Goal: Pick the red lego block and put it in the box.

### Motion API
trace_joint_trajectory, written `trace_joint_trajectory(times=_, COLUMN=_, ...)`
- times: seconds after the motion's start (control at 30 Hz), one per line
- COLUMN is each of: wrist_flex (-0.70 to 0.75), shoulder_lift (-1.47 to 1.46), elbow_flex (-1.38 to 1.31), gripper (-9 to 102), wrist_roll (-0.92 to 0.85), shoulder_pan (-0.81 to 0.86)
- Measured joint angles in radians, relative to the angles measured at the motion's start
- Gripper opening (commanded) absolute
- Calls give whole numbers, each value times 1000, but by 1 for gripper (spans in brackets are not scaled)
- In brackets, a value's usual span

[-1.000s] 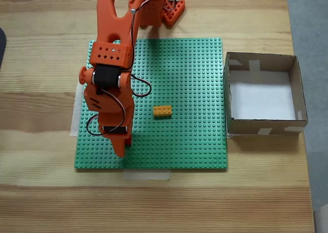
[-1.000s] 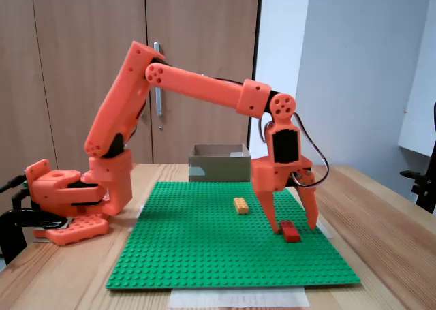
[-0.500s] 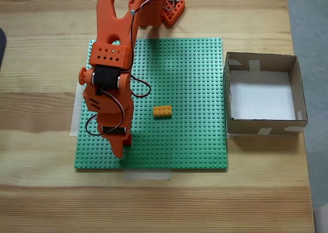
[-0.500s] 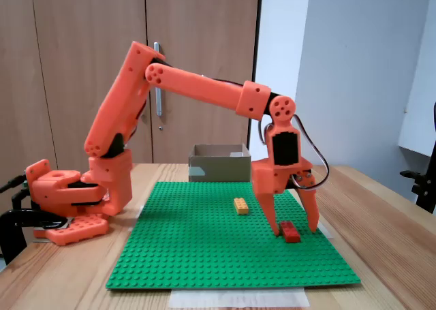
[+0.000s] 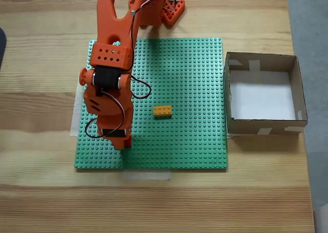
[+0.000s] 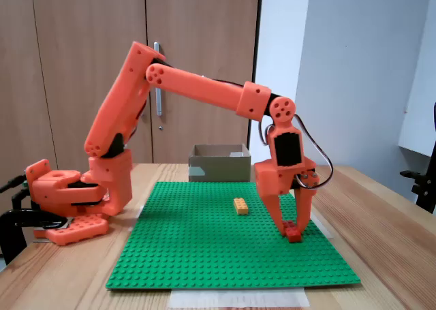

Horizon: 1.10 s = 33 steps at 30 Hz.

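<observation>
Fixed side view: orange two-finger gripper [image 6: 293, 227] points down, fingers closed on the small red rectangular lego block [image 6: 294, 234], which rests on the green studded baseplate [image 6: 204, 255] near its right edge. Square brown cardboard box [image 6: 219, 162] stands beyond the baseplate's far edge.

This looks like an office or hobby lab room. Tall wooden cupboard doors [image 6: 88, 71] with a metal handle stand behind a pale wooden surface [image 5: 41, 192], beside a plain white wall [image 6: 354, 71], and a green studded baseplate [image 5: 184, 74] is taped down as a work area.
</observation>
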Motion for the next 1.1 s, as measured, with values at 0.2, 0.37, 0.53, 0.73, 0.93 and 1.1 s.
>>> trace_joint_trajectory(times=0.2, wrist_flex=0, shoulder_lift=0, elbow_flex=0, gripper=2, wrist_roll=0, shoulder_pan=0)
trace_joint_trajectory(times=0.37, wrist_flex=0, shoulder_lift=0, elbow_flex=0, gripper=2, wrist_roll=0, shoulder_pan=0)
trace_joint_trajectory(times=0.53, wrist_flex=0, shoulder_lift=0, elbow_flex=0, gripper=-1, wrist_roll=0, shoulder_pan=0)
trace_joint_trajectory(times=0.73, wrist_flex=20, shoulder_lift=0, elbow_flex=-9, gripper=-1, wrist_roll=32, shoulder_pan=8)
trace_joint_trajectory(times=0.93, wrist_flex=-3, shoulder_lift=101, elbow_flex=60, gripper=-1, wrist_roll=37, shoulder_pan=15)
trace_joint_trajectory(times=1.1, wrist_flex=-80, shoulder_lift=330, elbow_flex=252, gripper=-1, wrist_roll=25, shoulder_pan=15)
